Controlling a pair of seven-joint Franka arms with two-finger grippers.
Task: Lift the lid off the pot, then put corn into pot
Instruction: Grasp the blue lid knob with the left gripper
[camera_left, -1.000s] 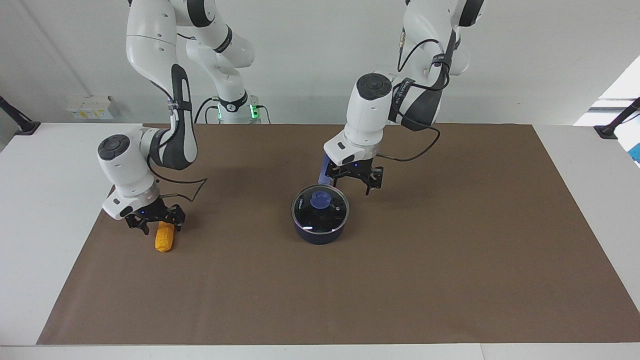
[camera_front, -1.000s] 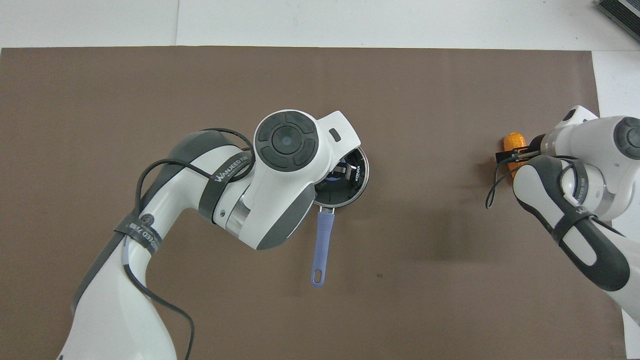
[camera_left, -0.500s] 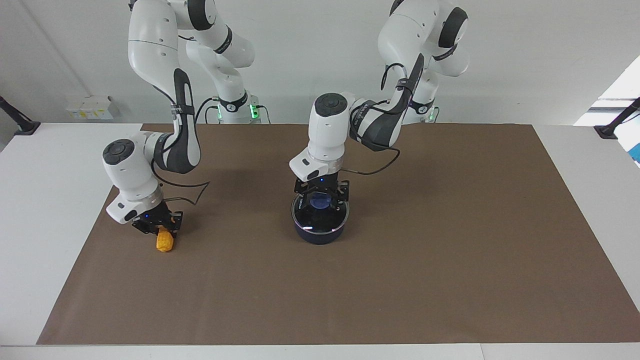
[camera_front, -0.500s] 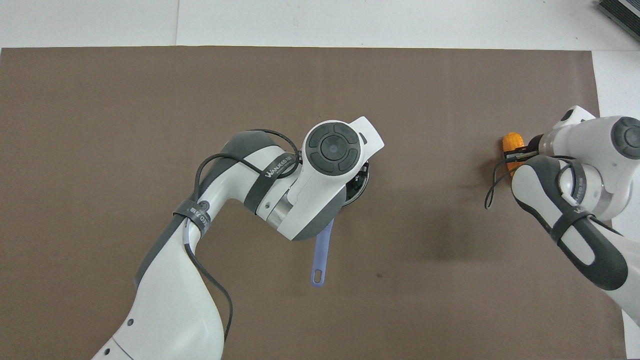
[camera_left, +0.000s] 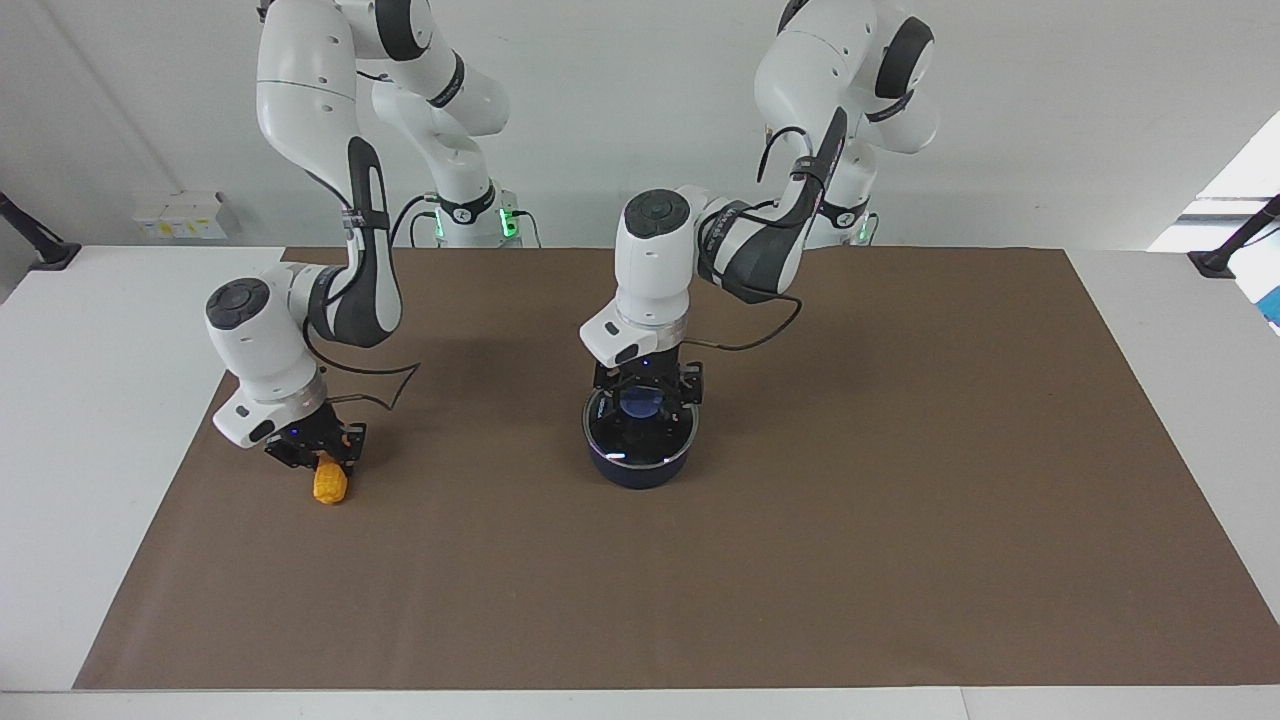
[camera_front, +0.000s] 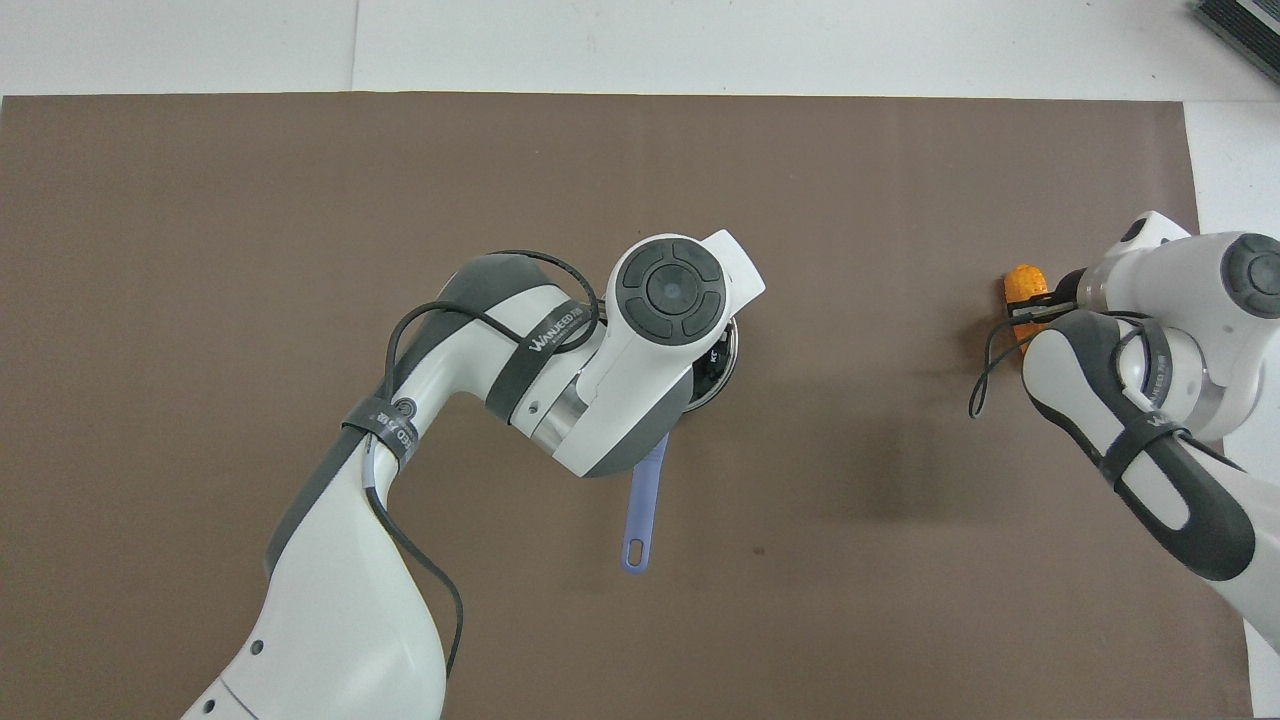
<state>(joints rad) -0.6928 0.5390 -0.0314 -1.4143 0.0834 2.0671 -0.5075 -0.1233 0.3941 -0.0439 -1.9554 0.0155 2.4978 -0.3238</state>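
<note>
The dark navy pot (camera_left: 640, 470) stands mid-table with the clear glass lid (camera_left: 642, 436) on it. Its blue-purple handle (camera_front: 643, 500) points toward the robots. My left gripper (camera_left: 646, 393) is down over the lid, open, with a finger on either side of the blue-purple knob (camera_left: 640, 405). From overhead, the left wrist hides most of the pot and only a sliver of the lid's rim (camera_front: 727, 360) shows. The yellow-orange corn (camera_left: 330, 486) lies on the mat at the right arm's end. My right gripper (camera_left: 318, 455) is shut on the corn's middle.
A brown mat (camera_left: 800, 560) covers most of the white table (camera_left: 90, 420). The corn (camera_front: 1024, 282) lies close to the mat's edge at the right arm's end. A loose cable (camera_left: 385, 385) hangs from the right wrist.
The left arm shifted a little over the pot and lowered its open gripper around the lid's knob. The right gripper dropped onto the corn and closed on it.
</note>
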